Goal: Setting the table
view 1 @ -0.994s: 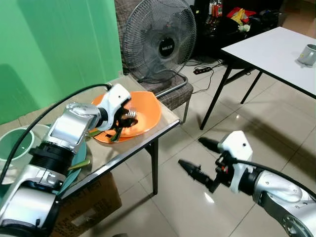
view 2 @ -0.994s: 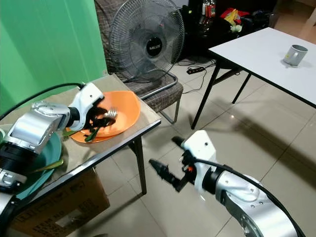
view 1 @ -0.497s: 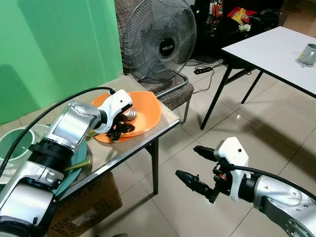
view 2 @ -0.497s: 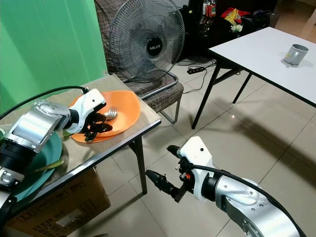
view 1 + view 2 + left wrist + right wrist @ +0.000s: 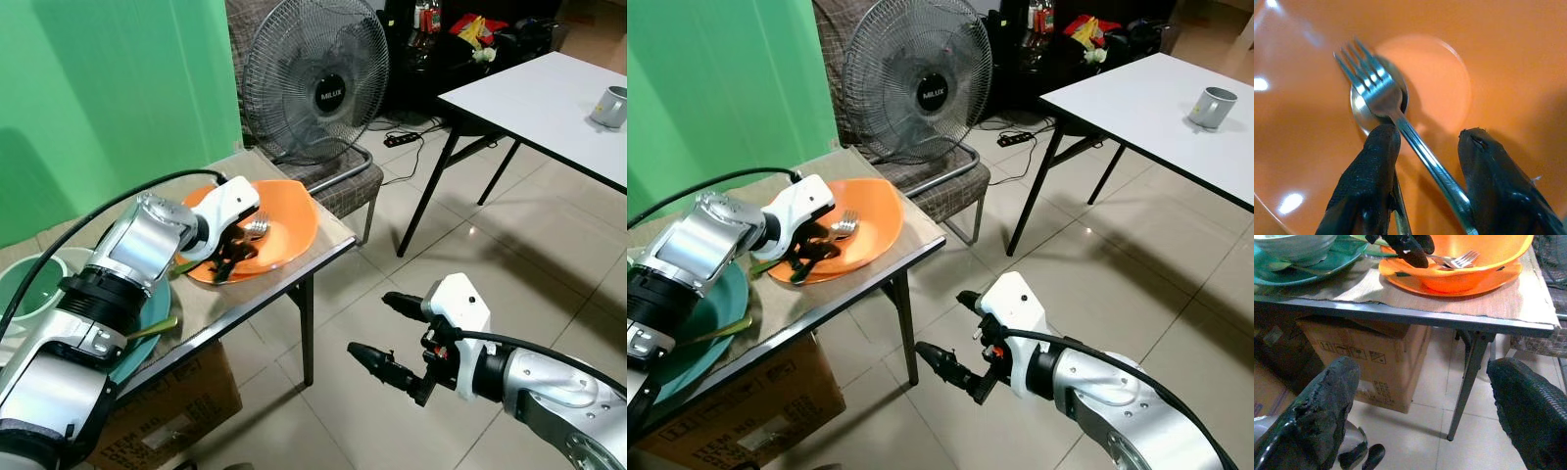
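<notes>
One fork [image 5: 1382, 96] lies on top of one spoon [image 5: 1362, 108] inside the single orange bowl [image 5: 872, 220], which sits on an orange plate [image 5: 1415, 284] on the small side table [image 5: 911, 240]. The left gripper [image 5: 1426, 147] reaches into the bowl, its two black fingers apart on either side of the fork handle, not clamped on it. Beside them sit one teal plate [image 5: 152, 328] and one pale bowl [image 5: 29, 284]. The right gripper [image 5: 948, 338] hangs over the floor tiles, fingers wide apart. One fan [image 5: 315, 83] stands behind, and one mug [image 5: 1213, 106] sits on the white table [image 5: 1136, 103].
</notes>
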